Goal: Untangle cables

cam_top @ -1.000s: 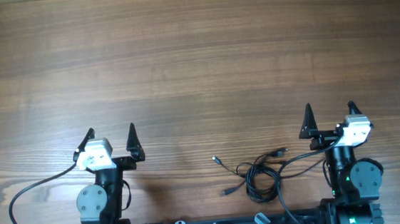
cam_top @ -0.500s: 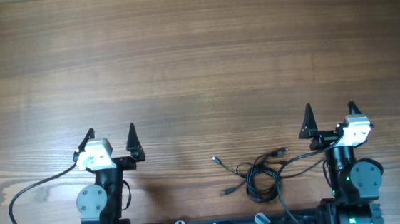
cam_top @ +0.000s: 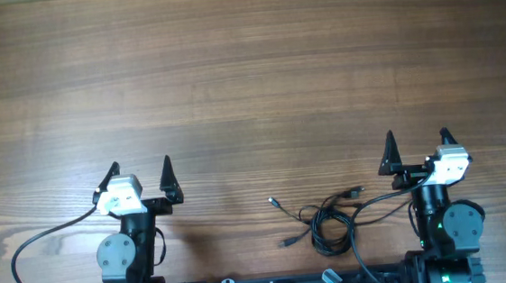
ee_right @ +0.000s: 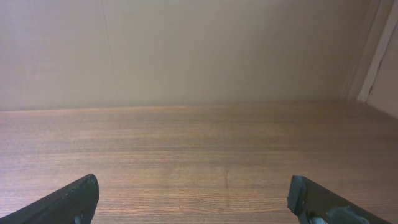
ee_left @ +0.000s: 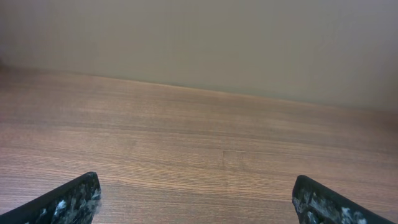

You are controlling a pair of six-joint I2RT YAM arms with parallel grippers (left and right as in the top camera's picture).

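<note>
The counter (cam_top: 247,70) is brown wood with fine, darker grain lines. The cables (cam_top: 327,224) are black. The left hand (cam_top: 140,167) and the right hand (cam_top: 416,138) are black, each with a white camera unit (cam_top: 120,195). Up close, the left fingers (ee_left: 71,200) show grey speckles. The wall (ee_left: 199,43) is plain beige.

Brown wood-grain desk (cam_top: 247,61), grain running side to side, darker swirled streaks toward near left corner. Plain beige wall (ee_left: 205,43) behind far edge. Pale slanted trim strip (ee_right: 377,56) at wall's right end.
</note>
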